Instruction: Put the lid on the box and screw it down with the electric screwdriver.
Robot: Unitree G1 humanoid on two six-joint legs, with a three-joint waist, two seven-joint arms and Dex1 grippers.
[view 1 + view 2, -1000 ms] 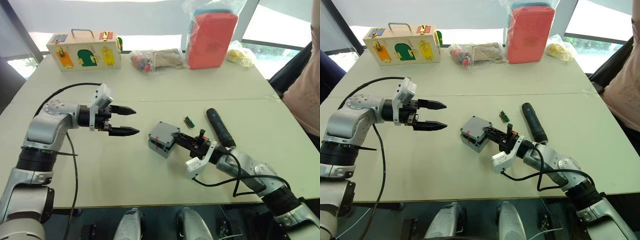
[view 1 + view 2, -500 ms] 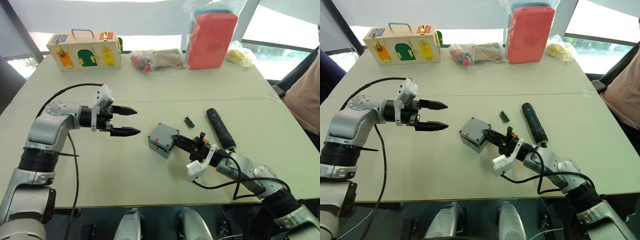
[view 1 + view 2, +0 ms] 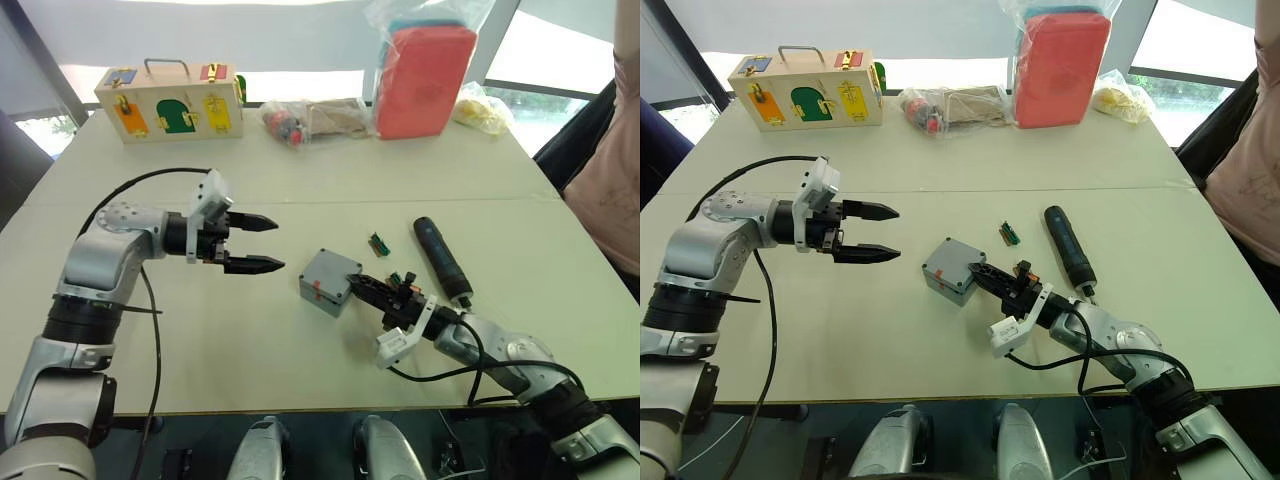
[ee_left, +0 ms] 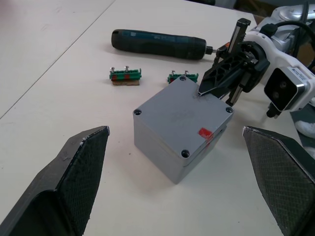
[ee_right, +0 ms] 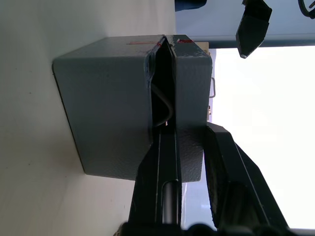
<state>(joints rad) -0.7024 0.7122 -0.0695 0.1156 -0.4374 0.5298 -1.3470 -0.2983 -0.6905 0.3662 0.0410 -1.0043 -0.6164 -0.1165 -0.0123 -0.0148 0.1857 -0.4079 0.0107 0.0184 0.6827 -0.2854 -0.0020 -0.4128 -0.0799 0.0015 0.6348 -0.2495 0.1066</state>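
Right gripper [image 3: 362, 286] has its jaws pinched on the edge of the lid [image 4: 184, 115], one finger wedged in the gap between lid and box [image 5: 106, 123], so the lid sits on the box, lifted a bit on that side. Left gripper [image 3: 263, 243] hovers just off to the left, jaws wide open, holding nothing. The electric screwdriver [image 3: 441, 259] lies on the tabletop [image 3: 300, 170] to the right, near two green connector strips [image 4: 125, 75].

My head cameras look forward and down over the table [image 3: 300, 180], the box [image 3: 328, 281] near the middle. My left wrist camera faces that box [image 4: 179, 129] from close; my right wrist camera sits right against it.
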